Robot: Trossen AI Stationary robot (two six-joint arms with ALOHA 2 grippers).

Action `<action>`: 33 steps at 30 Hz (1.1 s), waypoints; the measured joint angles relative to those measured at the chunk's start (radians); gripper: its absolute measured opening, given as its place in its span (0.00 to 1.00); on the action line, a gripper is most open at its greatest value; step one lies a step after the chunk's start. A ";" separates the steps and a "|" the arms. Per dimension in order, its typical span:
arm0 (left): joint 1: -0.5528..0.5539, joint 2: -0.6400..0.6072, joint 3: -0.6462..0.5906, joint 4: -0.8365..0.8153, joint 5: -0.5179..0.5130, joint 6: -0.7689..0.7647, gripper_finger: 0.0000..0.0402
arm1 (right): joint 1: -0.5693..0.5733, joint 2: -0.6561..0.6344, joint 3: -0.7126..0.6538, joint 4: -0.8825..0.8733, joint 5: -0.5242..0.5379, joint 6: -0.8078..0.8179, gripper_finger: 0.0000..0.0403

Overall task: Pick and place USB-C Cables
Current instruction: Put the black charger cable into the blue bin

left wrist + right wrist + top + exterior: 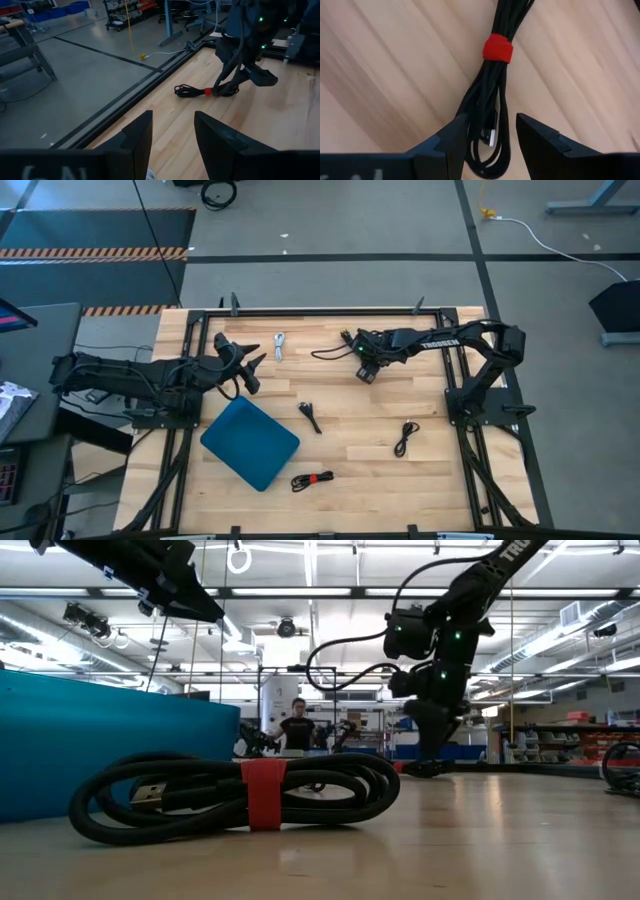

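Note:
A black cable bundle with a red band (pixel 491 95) lies flat on the wood near the table's far edge (pixel 330 352) (pixel 200 91). My right gripper (pixel 492 122) (pixel 364 370) is open and low over it, one finger on either side of the bundle's looped end, where a plug shows. I cannot tell whether a finger touches it. My left gripper (pixel 172 125) (pixel 248 365) is open and raised at the table's left, holding nothing. A white-grey cable (pixel 279 345) lies between the two grippers.
A blue tray (pixel 250 442) lies near the left-centre of the table. Another black cable with a red band (pixel 312 480) (pixel 240 795) lies by the near edge. Two plain black cables (pixel 310 417) (pixel 405 438) lie mid-table. A person (pixel 298 728) stands far behind the table.

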 joint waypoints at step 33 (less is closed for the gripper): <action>0.000 0.000 0.000 -0.001 -0.001 0.052 0.38 | 0.161 -0.003 0.088 0.056 -0.002 -0.052 0.01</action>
